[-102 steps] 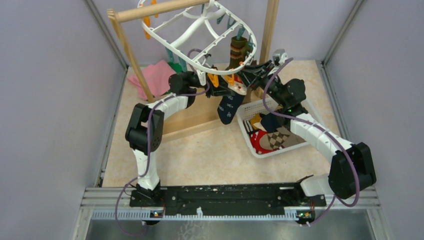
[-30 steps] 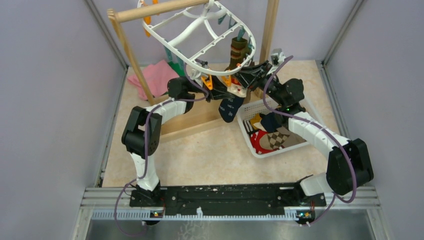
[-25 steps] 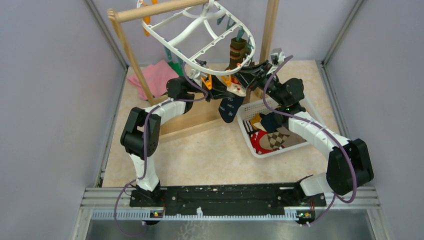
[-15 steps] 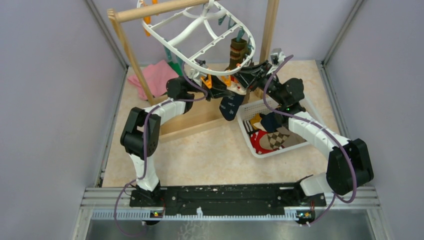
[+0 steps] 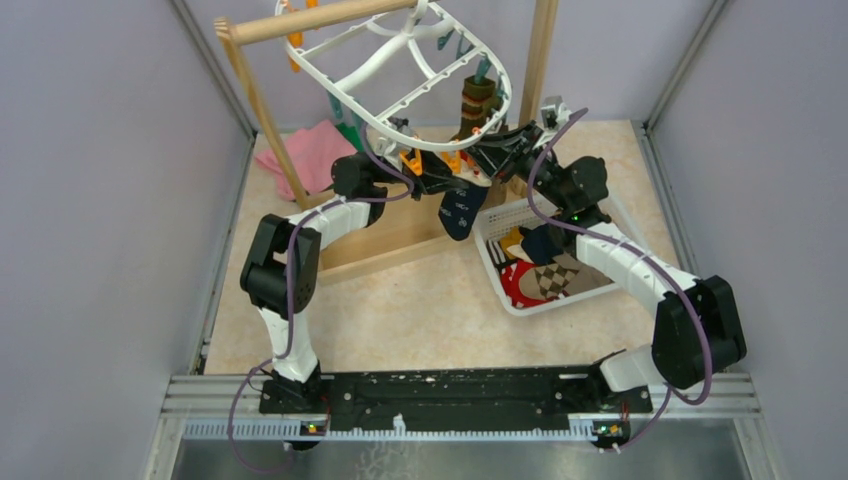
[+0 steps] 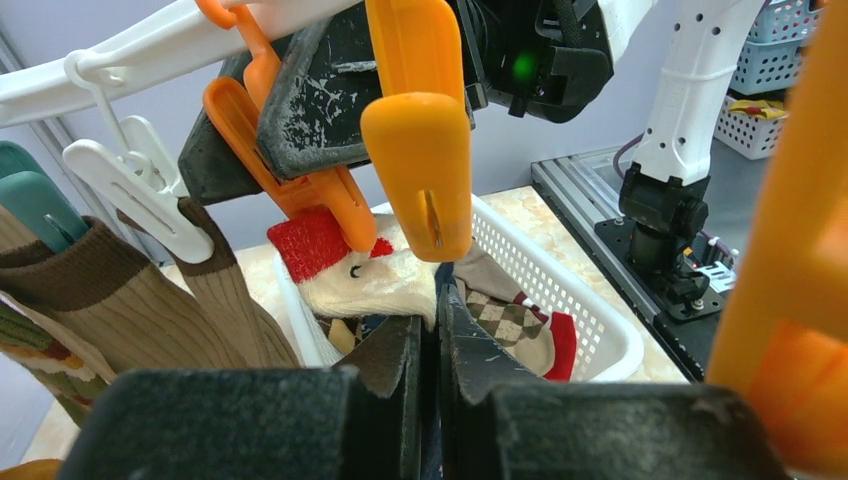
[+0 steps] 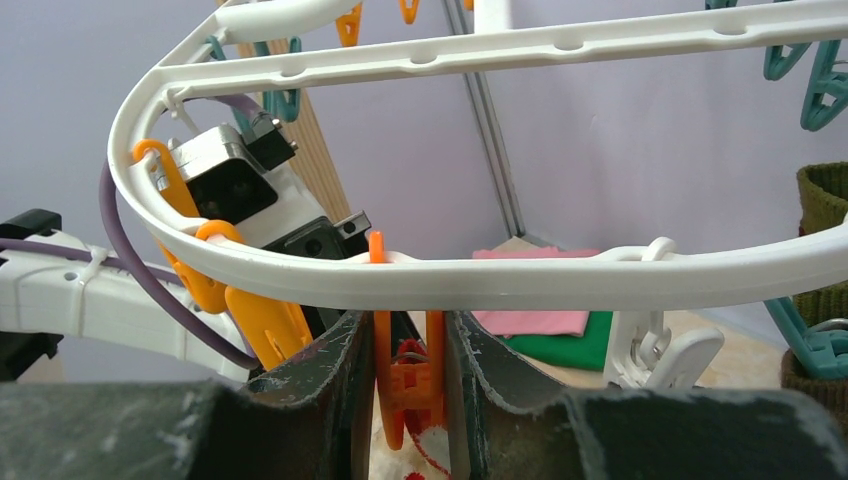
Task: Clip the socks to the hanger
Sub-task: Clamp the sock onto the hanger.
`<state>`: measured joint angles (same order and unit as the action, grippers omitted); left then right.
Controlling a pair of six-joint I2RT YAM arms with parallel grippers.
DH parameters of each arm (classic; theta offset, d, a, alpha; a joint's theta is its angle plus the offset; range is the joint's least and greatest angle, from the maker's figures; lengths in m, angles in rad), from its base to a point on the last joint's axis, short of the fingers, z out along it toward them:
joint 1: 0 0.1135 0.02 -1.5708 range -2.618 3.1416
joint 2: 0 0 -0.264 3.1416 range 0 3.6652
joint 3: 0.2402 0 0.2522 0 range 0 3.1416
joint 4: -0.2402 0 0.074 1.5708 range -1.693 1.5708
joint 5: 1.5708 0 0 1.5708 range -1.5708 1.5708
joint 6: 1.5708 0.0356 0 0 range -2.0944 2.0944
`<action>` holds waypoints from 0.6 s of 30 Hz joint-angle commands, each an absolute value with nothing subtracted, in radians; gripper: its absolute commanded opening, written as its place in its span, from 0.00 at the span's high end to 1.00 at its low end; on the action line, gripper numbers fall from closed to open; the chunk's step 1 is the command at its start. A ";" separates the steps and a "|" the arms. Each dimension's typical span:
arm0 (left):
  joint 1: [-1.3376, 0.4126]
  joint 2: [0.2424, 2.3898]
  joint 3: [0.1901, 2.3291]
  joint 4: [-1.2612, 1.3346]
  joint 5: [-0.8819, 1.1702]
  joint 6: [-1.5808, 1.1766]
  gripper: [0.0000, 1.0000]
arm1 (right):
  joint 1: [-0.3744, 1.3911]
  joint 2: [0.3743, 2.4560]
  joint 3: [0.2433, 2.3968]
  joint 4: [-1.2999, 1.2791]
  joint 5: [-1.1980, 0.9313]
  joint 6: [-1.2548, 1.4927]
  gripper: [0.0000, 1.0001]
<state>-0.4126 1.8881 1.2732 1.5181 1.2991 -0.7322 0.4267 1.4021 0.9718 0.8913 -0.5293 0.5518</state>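
Note:
The white oval hanger [image 5: 322, 78] hangs tilted from the wooden pole. My left gripper [image 5: 437, 186] is shut on a dark navy sock [image 5: 461, 210]; its red-white cuff [image 6: 370, 275] rises just above the jaws [image 6: 432, 322]. My right gripper [image 5: 474, 162] is shut on an orange clip [image 7: 410, 385] under the hanger's rim [image 7: 560, 275], pinching it. That clip's tip [image 6: 340, 215] touches the red cuff. A tan sock [image 6: 120, 310] and an olive-brown striped sock [image 5: 476, 105] hang from other clips.
A white slotted basket [image 5: 492, 262] at the right holds argyle, red and yellow socks. Pink and green cloths [image 5: 305, 150] lie at the back left. The wooden rack [image 5: 320, 18] and its base board [image 5: 390, 235] stand behind the arms. Another orange clip [image 6: 420, 170] dangles close to the left wrist camera.
My left gripper has barely moved and still holds the navy sock, its cuff against the orange clip. The right gripper has barely moved.

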 commanded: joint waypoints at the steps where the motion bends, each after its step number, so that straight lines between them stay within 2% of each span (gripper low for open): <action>1: -0.407 1.862 1.287 1.791 1.278 -0.725 1.00 | 0.420 1.416 1.027 0.911 -0.538 0.569 0.86; 3: -0.406 1.861 1.287 1.791 1.281 -0.730 1.00 | 0.420 1.416 1.026 0.909 -0.533 0.566 0.75; 5: -0.408 1.861 1.287 1.792 1.287 -0.735 1.00 | 0.420 1.416 1.026 0.905 -0.528 0.564 0.69; 14: -0.408 1.847 1.275 1.792 1.304 -0.738 1.00 | 0.420 1.416 1.037 0.896 -0.514 0.552 0.54; 18: -0.408 1.848 1.272 1.792 1.302 -0.744 1.00 | 0.420 1.405 1.032 0.889 -0.509 0.543 0.43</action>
